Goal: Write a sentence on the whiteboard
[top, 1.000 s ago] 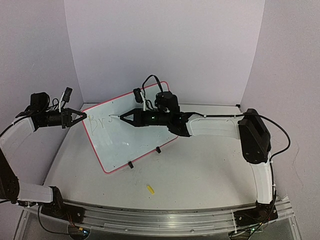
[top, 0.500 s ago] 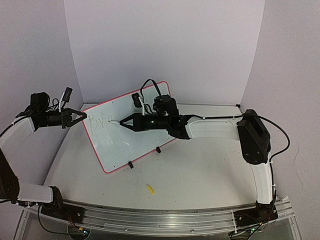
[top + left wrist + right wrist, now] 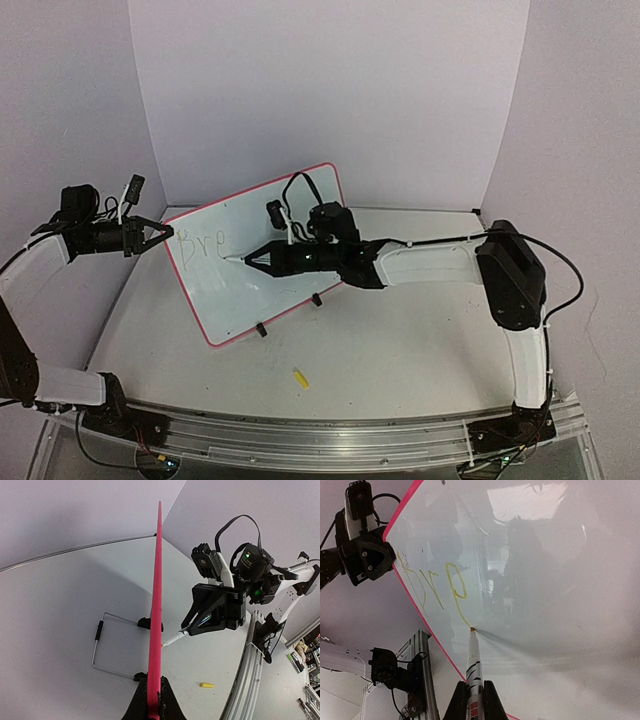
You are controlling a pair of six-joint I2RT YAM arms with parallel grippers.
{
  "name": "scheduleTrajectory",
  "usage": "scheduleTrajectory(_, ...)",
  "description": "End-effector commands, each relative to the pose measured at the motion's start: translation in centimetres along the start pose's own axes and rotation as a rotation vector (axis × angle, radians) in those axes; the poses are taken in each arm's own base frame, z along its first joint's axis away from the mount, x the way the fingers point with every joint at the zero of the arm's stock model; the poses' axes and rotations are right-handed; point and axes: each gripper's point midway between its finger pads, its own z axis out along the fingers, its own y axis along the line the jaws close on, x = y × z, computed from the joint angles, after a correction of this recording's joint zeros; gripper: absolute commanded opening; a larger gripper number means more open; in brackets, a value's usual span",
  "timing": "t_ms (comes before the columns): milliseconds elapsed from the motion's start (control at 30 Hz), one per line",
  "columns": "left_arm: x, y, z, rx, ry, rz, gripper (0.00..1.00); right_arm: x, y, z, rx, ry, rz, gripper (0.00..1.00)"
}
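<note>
**Pale Walls Around My Table**

I work inside a three-sided booth. The back wall point(image 3: 330, 90), left wall point(image 3: 60, 100) and right wall point(image 3: 590, 110) are plain, pale lilac panels that meet at straight corners. My table point(image 3: 400, 340) is matte off-white, evenly lit, with only soft shadows. A metal rail point(image 3: 330, 435) runs along its near edge.

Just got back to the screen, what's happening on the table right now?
The left tool is shut on the pink edge of the whiteboard, bracing it. The right tool grips a marker with its tip on the board, partway through writing; a few yellowish letters stand near its clamped end. A small yellow piece, maybe the cap, lies on the table.
</note>
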Motion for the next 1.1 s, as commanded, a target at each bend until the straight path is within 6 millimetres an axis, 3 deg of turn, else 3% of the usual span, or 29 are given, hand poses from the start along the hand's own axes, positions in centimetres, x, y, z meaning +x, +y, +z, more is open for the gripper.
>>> scheduleTrajectory(0, 1.0, -0.8, 0.5, 0.031, 0.041, -0.043, 0.00, -4.2, 0.3, -2.0, 0.075, -0.148, -0.031, 0.00)
scheduleTrajectory(267, 1.0, -0.8, 0.5, 0.029, 0.041, -0.043, 0.00, -5.5, 2.6, -3.3, 0.002, -0.187, -0.048, 0.00)
scheduleTrajectory(567, 1.0, -0.8, 0.5, 0.031, 0.042, -0.043, 0.00, -6.0, 2.0, -3.6, -0.011, -0.188, -0.045, 0.00)
scheduleTrajectory(733, 1.0, -0.8, 0.6, 0.030, 0.043, -0.043, 0.00, -6.4, 2.4, -3.2, -0.051, -0.183, -0.048, 0.00)
scheduleTrajectory(1067, 1.0, -0.8, 0.6, 0.029, 0.044, -0.044, 0.00, -7.1, 1.4, -2.5, -0.046, -0.199, -0.024, 0.00)
